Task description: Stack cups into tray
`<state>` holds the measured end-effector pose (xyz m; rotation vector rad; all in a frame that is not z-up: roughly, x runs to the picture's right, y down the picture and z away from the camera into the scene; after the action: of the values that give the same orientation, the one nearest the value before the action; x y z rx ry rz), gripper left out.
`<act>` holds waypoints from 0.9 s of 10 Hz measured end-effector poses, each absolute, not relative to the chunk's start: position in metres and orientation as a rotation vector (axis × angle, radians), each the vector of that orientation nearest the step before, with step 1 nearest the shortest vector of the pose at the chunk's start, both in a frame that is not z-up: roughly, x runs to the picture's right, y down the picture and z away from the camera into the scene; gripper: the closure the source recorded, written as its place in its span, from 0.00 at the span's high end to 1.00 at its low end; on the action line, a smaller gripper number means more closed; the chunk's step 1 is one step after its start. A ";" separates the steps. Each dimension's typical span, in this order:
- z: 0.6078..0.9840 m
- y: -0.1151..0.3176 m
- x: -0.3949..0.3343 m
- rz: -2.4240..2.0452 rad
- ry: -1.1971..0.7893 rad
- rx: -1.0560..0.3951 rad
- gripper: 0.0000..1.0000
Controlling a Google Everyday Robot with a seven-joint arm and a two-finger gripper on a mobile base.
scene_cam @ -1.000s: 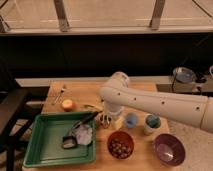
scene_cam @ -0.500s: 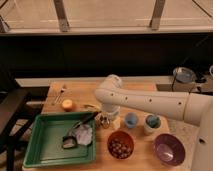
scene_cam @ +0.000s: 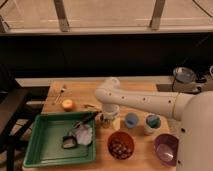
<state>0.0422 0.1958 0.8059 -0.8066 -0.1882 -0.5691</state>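
The light blue cup (scene_cam: 131,120) and the whitish cup with a teal inside (scene_cam: 152,122) stand side by side on the wooden table, right of the green tray (scene_cam: 35,137). My gripper (scene_cam: 106,120) hangs low at the tray's right rim, just left of the light blue cup, with the white arm bending over it from the right. Nothing shows as held. The tray holds a crumpled whitish item (scene_cam: 82,134) and a dark object.
A brown-red bowl (scene_cam: 121,145) with contents sits in front of the cups, and a purple bowl (scene_cam: 166,148) at the front right. An orange fruit (scene_cam: 67,104) and a fork (scene_cam: 61,93) lie behind the tray. The table's edge runs close behind them.
The arm's elbow has shifted left and a little down, bringing the gripper lower beside the tray's right rim. Both cups and the bowls stay where they were.
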 end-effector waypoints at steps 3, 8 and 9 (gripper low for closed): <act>0.804 0.189 0.049 -0.506 -0.224 -0.793 0.22; 0.777 0.154 0.062 -0.440 -0.245 -0.719 0.00; 0.762 0.138 0.067 -0.431 -0.248 -0.689 0.00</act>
<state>0.0672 0.1380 0.7616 -0.6894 -0.2475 -0.4309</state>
